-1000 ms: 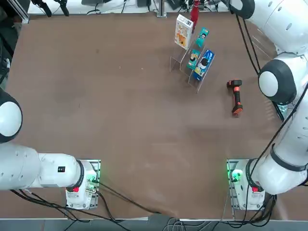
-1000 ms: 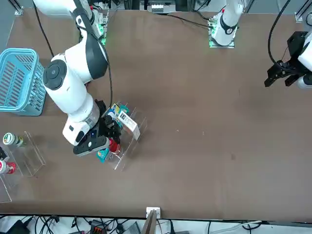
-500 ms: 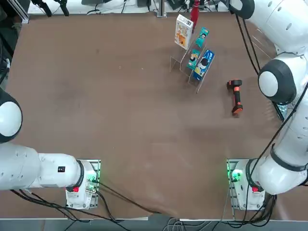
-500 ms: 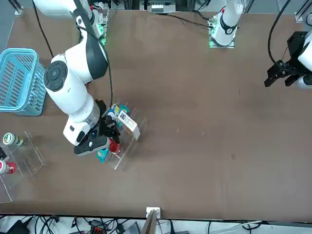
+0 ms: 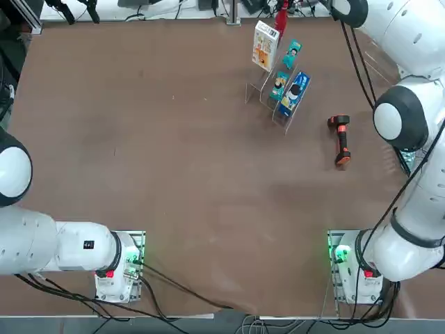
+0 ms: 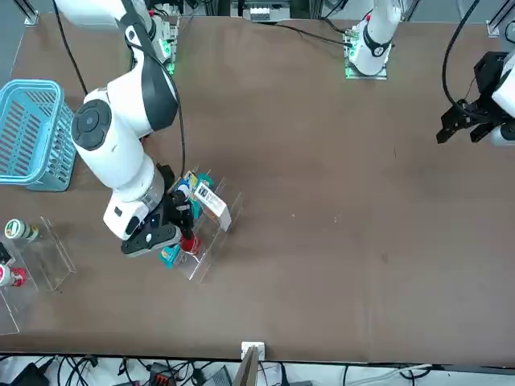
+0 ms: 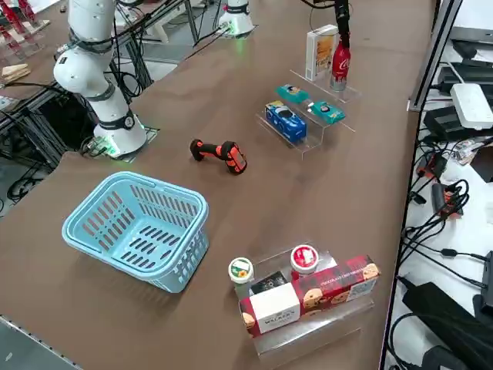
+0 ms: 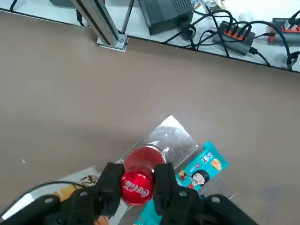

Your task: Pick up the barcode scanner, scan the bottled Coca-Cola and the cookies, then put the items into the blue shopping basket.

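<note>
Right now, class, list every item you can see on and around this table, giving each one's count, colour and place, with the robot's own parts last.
Coca-Cola bottle: one, red, on the clear rack's back step beside the cookies.
Cookies: one, white box, same rack.
Teal packets: two, mid step.
Dark blue packet: one, front step.
Barcode scanner: one, black and orange, lying on the table between rack and basket.
Blue shopping basket: one, light blue, near edge.
Second clear rack: one, holding two round-topped containers and red biscuit boxes.
Right gripper: shut on the bottle's cap.
</note>
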Motion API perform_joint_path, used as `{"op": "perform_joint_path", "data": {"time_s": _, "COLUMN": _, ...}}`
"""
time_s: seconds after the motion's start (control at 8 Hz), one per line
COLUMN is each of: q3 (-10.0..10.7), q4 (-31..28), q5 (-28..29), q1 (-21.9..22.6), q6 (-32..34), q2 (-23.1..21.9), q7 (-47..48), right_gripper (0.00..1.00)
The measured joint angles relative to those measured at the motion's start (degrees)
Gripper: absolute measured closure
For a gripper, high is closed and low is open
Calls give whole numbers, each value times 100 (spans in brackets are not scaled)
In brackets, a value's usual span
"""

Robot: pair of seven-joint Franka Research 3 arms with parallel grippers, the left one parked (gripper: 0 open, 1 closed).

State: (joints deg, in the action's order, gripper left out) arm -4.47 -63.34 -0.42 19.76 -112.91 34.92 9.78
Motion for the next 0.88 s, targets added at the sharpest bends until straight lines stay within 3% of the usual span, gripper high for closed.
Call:
{"op": "perform_joint_path", "data": {"time_s": 0.25, "q3": 5, "q4": 87, "q5": 5, "q1": -19, "q6": 338, "q2": -7, "q7": -90, "right_gripper": 62}}
{"op": "perform_joint_path", "data": {"time_s": 0.5, "q3": 59, "q4": 272, "q5": -3, "q1": -244, "q6": 1433, "q2": -106, "q7": -616, "right_gripper": 62}}
{"op": "perform_joint_path", "data": {"time_s": 0.88, "q3": 166, "q4": 334, "q5": -27, "q1": -1263, "q6": 3450, "q2": -904, "q7": -1781, "right_gripper": 62}}
